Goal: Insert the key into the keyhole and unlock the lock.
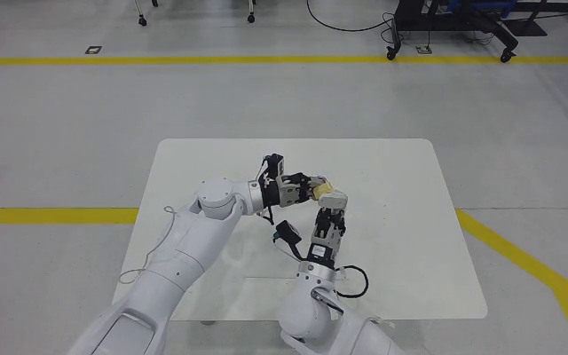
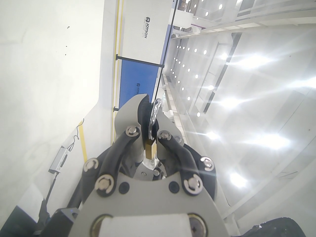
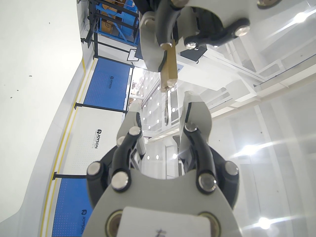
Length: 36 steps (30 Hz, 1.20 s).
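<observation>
My left gripper (image 1: 297, 189) is held above the middle of the white table (image 1: 399, 266), shut on a small brass lock (image 1: 321, 188). In the left wrist view its fingers (image 2: 138, 114) clamp the silver shackle (image 2: 156, 110), and the brass body (image 2: 150, 149) sits back toward the palm. A silver key (image 3: 167, 109) sticks out of the keyhole end of the lock body (image 3: 169, 66). My right gripper (image 3: 164, 117) is open, one finger on each side of the key and not touching it. In the top view the right gripper (image 1: 332, 204) points at the lock from the near side.
Both grippers hover over the table's middle, well away from its edges. A black cable (image 1: 355, 282) loops beside the right arm. Yellow floor lines (image 1: 266, 60) and wheeled frames (image 1: 444, 35) lie far behind the table.
</observation>
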Each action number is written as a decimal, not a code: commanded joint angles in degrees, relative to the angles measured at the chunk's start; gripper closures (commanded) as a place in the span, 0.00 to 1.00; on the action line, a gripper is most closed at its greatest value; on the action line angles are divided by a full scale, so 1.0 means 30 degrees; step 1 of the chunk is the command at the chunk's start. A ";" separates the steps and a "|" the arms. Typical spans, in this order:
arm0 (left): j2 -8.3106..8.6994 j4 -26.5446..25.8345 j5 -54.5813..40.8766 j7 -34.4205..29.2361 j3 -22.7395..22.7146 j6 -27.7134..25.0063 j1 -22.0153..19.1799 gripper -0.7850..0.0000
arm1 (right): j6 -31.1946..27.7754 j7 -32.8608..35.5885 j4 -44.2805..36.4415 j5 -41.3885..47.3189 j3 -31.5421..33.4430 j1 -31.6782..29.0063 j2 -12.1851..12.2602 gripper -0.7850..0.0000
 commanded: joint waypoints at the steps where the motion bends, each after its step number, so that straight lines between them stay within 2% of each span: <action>1: -0.0003 -0.0041 0.0060 0.0011 -0.0029 -0.0056 0.0041 1.00 | 0.0066 0.0054 -0.0103 0.0000 -0.0004 -0.0010 0.0047 0.54; 6: -0.0003 -0.0133 0.0166 0.0050 -0.0125 -0.0059 0.0124 1.00 | 0.0317 -0.0064 -0.0468 0.0000 0.0213 -0.0276 0.0208 0.53; 9: 0.0023 -0.0125 0.0243 0.0081 -0.0254 -0.0075 0.0141 1.00 | 0.0890 -0.0972 -0.1104 0.0000 0.0601 -0.0821 0.0330 0.52; 13: 0.0085 -0.0199 0.0369 0.0212 -0.0489 -0.0159 0.0197 1.00 | 0.2056 -0.3349 -0.2573 0.0264 0.1894 -0.2187 0.0676 0.42; 14: 0.0107 -0.0253 0.0448 0.0261 -0.0550 -0.0213 0.0217 1.00 | 0.2375 -0.4123 -0.3048 0.0557 0.2268 -0.2596 0.0776 0.36; 18: 0.0201 -0.0471 0.0664 0.0455 -0.0811 -0.0269 0.0355 1.00 | 0.3430 -0.7079 -0.4748 0.1590 0.4277 -0.4312 0.1275 0.32; 21: 0.0265 -0.0658 0.0830 0.0599 -0.0974 -0.0244 0.0473 1.00 | 0.4092 -0.9372 -0.5948 0.2679 0.5919 -0.5639 0.1626 0.33; 27: 0.0399 -0.1053 0.1375 0.1110 -0.1275 -0.0300 0.0658 1.00 | 0.5287 -1.5405 -0.7887 0.7484 0.9422 -0.8074 0.2191 0.37; 30: 0.0485 -0.1466 0.2272 0.1659 -0.1275 -0.0544 0.0773 1.00 | 0.5351 -1.8764 -0.8322 1.1002 1.1282 -0.8901 0.2391 0.49; 33: 0.0550 -0.1971 0.3034 0.2215 -0.1240 -0.0549 0.0973 1.00 | 0.4509 -2.2162 -0.8092 1.5292 1.3184 -0.9282 0.2544 0.52; 36: 0.0611 -0.2469 0.3797 0.2723 -0.1182 -0.0357 0.1137 1.00 | 0.2372 -2.5859 -0.6933 2.0254 1.4862 -0.9105 0.2669 0.53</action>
